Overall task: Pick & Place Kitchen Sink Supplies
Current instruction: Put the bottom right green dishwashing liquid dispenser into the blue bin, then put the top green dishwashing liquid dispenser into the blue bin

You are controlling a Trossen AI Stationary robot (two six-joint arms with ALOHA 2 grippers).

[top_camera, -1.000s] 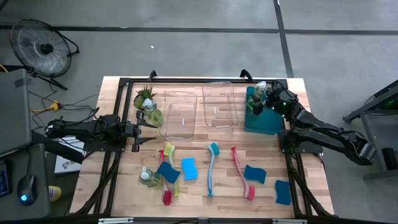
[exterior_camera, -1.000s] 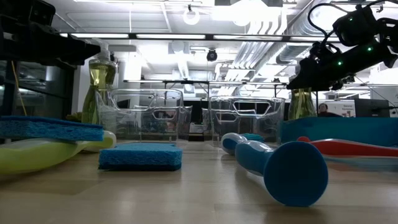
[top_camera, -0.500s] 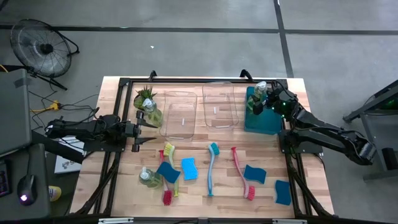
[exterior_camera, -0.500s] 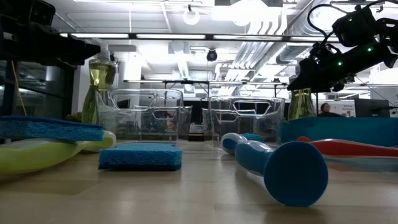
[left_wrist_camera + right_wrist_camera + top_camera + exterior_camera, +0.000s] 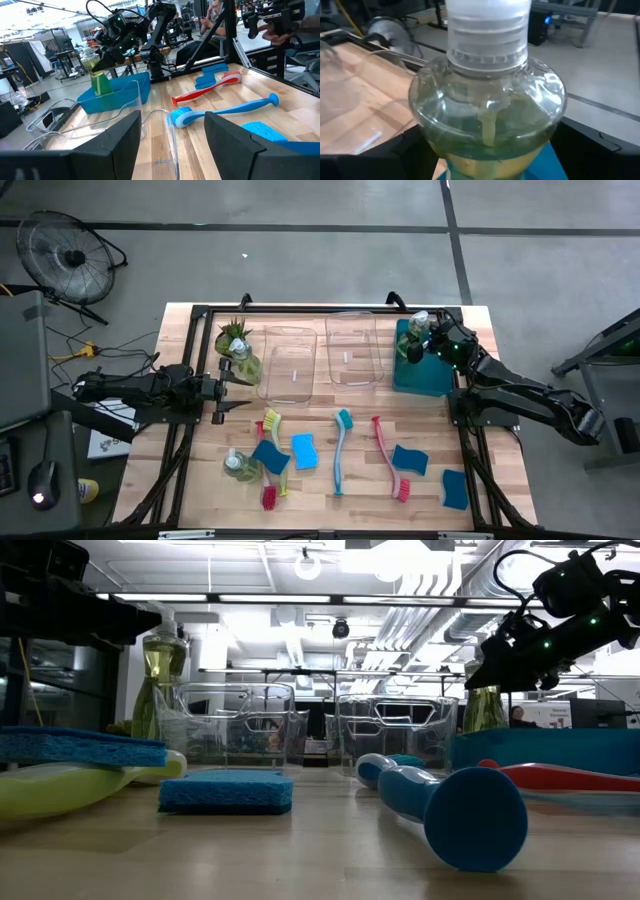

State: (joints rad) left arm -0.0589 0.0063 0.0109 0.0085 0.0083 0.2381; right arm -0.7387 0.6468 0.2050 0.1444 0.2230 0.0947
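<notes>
- The right hand [image 5: 418,338] is open around a soap bottle [image 5: 421,323] that stands at the back of the teal bin [image 5: 424,375]; up close, its fingers [image 5: 410,150] flank the bottle's belly.
- Change over the last second is slight: the right arm has nudged the bottle a little, and it still sits at the bin's far end, already released.
- My reading: the placing step is nearly done, with only the hand's withdrawal left.
- The left hand [image 5: 232,393] waits released and empty at the surface's left edge, near a 2nd bottle [image 5: 243,362] and the plant [image 5: 234,334].
- Left on the surface [image 5: 500,470]: sponges, 4 brushes, and a 3rd bottle [image 5: 238,466].
</notes>
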